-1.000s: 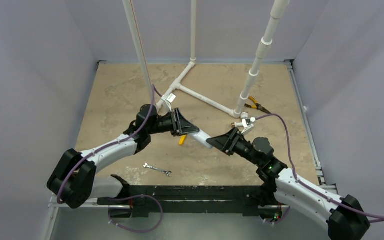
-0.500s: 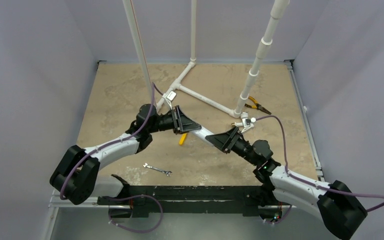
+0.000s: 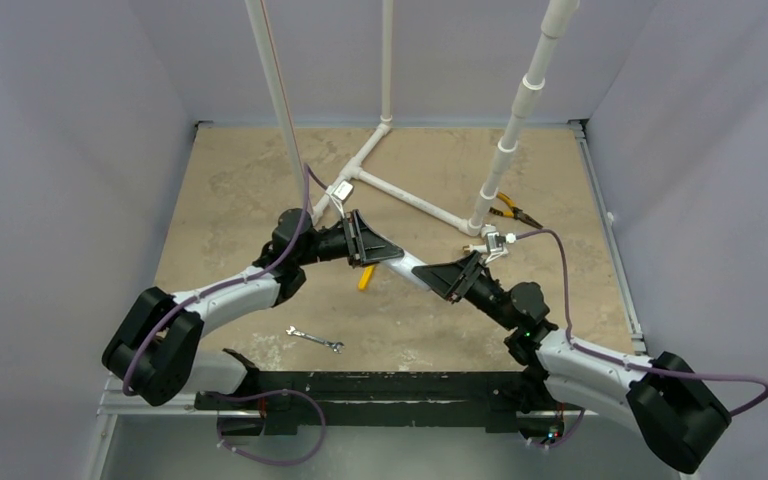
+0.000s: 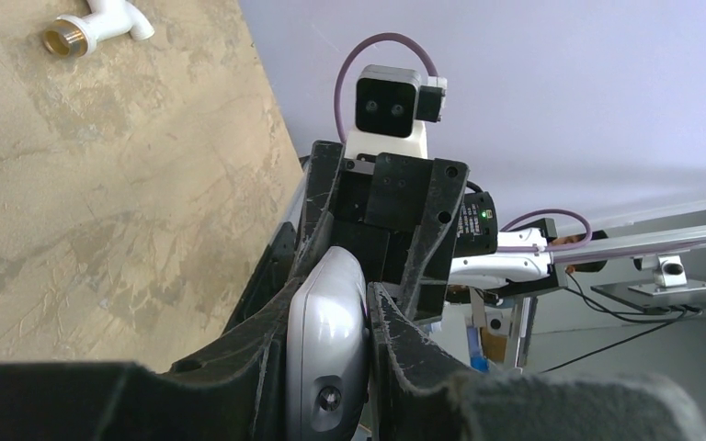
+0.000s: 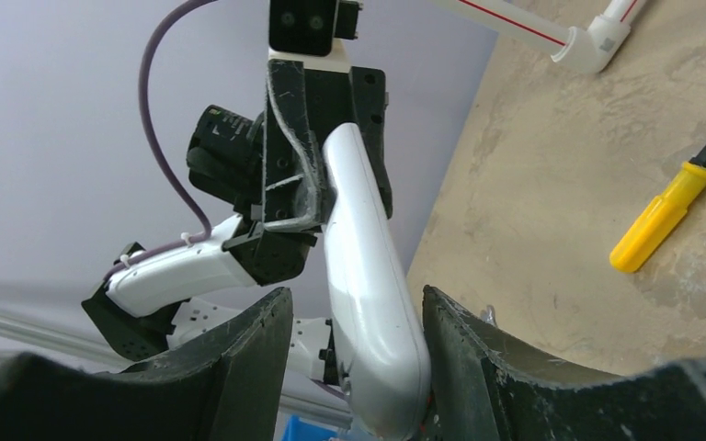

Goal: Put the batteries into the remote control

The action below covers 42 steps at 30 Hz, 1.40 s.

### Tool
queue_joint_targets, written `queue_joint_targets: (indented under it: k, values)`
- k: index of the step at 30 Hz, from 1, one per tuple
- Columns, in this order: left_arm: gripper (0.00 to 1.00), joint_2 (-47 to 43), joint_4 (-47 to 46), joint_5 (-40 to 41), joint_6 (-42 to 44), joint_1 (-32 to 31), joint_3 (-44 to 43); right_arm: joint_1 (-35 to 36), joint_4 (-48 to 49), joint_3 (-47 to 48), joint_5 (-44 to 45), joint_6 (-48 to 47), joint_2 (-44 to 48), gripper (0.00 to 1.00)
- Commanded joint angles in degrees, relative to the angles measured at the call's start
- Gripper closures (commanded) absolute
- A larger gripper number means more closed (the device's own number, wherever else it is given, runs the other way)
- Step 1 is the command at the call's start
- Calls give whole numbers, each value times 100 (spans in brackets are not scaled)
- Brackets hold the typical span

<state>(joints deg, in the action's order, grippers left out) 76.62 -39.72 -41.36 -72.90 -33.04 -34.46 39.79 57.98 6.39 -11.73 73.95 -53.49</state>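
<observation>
The left arm reaches in from the left over the tan table (image 3: 230, 190). A small wrench (image 3: 315, 339) lies flat near the front edge, well apart from both grippers. A yellow-handled screwdriver (image 3: 365, 278) lies on the table just below the left gripper (image 3: 372, 246) in the top view.

The left gripper pinches one end of the remote (image 3: 410, 266). In the left wrist view its two black fingers (image 4: 267, 340) press against both sides of the white body (image 4: 326, 349), with no gap showing. The remote is off the table, held in the air between the two grippers near the middle of the workspace. It slopes from the left gripper towards the right gripper (image 3: 450, 276).

The right gripper is spread around the remote's other end. In the right wrist view the remote (image 5: 368, 303) runs between the fingers (image 5: 239, 358) with a clear gap on the left side. Low on the right side it looks about to touch the other finger, but I cannot tell if it does. The same view shows the left gripper (image 5: 326, 138) clamped on the far end and the screwdriver (image 5: 662, 220) on the table to the right.

Behind the arms stands a white pipe frame (image 3: 400, 190). Yellow-and-black-handled pliers (image 3: 513, 208) lie near its right post. A white tap (image 4: 101, 23) with a brass end lies on the table in the left wrist view.
</observation>
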Motion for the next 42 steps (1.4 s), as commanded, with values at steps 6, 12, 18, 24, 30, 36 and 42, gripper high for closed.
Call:
queue_joint_targets:
  k: [6,12,18,24,30,36,42]
  values:
    - [100,95,-526,-73,-60,-15,47,11,251,-27,-67,-103,228,54]
    - [100,120,-602,-91,-81,-12,59,11,277,-50,-58,-80,217,61]
    - [100,52,-556,-34,-43,-16,71,10,256,-35,-60,-92,217,79]
    - [96,-148,-127,26,200,-14,13,11,161,-17,18,-168,202,97]
    - [74,-379,484,179,554,-17,-107,7,55,64,-26,-455,359,100]
    - [32,-449,836,271,779,-16,-271,11,-422,160,38,-758,689,100]
    - [1,-709,1233,384,1022,121,-348,10,-1345,314,106,-1423,1212,100]
